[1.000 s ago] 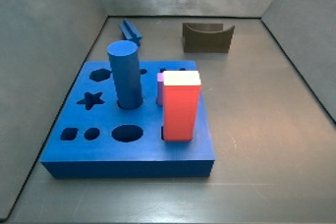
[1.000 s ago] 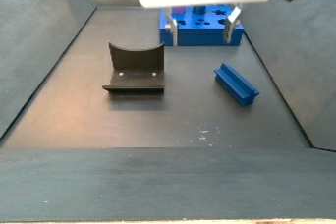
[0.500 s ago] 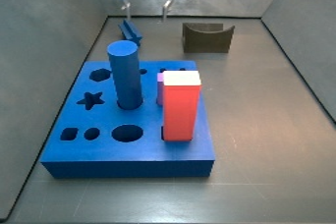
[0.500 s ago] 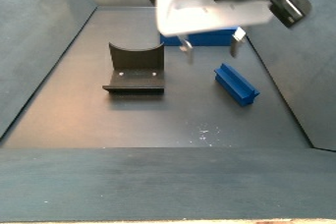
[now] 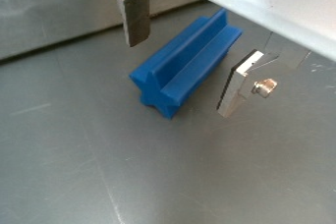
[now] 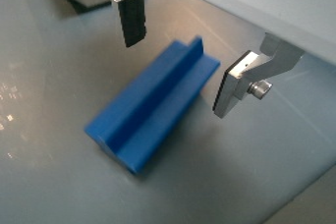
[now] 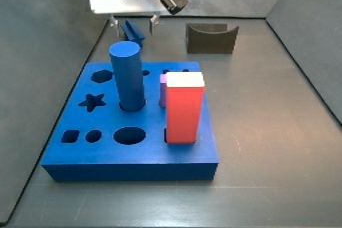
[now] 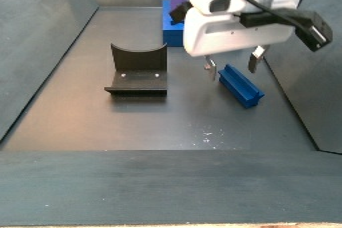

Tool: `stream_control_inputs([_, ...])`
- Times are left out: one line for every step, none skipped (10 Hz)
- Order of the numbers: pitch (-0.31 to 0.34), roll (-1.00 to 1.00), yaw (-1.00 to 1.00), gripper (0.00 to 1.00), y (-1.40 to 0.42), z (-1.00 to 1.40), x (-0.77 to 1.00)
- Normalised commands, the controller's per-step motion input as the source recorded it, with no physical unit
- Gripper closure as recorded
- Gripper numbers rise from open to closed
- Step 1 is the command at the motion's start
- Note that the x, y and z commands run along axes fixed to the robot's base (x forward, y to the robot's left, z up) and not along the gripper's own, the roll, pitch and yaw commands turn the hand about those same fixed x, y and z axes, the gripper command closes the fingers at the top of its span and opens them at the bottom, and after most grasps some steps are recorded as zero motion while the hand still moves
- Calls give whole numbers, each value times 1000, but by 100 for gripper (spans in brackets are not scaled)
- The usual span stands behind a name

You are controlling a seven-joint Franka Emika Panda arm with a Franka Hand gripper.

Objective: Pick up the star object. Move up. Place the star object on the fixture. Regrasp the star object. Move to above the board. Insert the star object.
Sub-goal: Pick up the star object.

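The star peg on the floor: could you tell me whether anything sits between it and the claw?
Nothing visible does. The open claw hangs right over the star peg, one finger on each side, with only bare floor around.

Star object (image 5: 187,61): solid blue, unpatterned, seen in both wrist views. Gripper (image 6: 178,49): white body in a side view (image 8: 225,27); fingers (image 5: 133,17) silver with dark pads. Board (image 7: 127,132): blue, holes shown dark. Cylinder (image 7: 127,75): blue. Square block (image 7: 183,106): red, white-topped. Fixture (image 8: 136,72): dark brown-grey. Floor (image 8: 147,122): plain dark grey, faint white specks noted.
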Motion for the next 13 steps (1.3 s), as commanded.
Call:
stream_control_inputs([-193,-110,174,0,0,-689,-123])
stream_control_inputs([-167,-149,149,0,0,-674,-14])
stream_control_inputs([-76,-53,23,0,0,-351,0])
stream_control_inputs([0,-30,0,0,14,0,0])
stream_control_inputs([0,0,0,0,0,0,0])
stream_control_inputs([0,0,0,100,0,0,0])
stream_control_inputs([0,0,0,100,0,0,0])
stream_control_inputs([0,0,0,100,0,0,0])
stream_control_inputs([0,0,0,100,0,0,0])
stream_control_inputs([0,0,0,100,0,0,0])
stream_control_inputs([0,0,0,100,0,0,0])
stream_control_inputs([0,0,0,100,0,0,0])
stream_control_inputs([0,0,0,100,0,0,0])
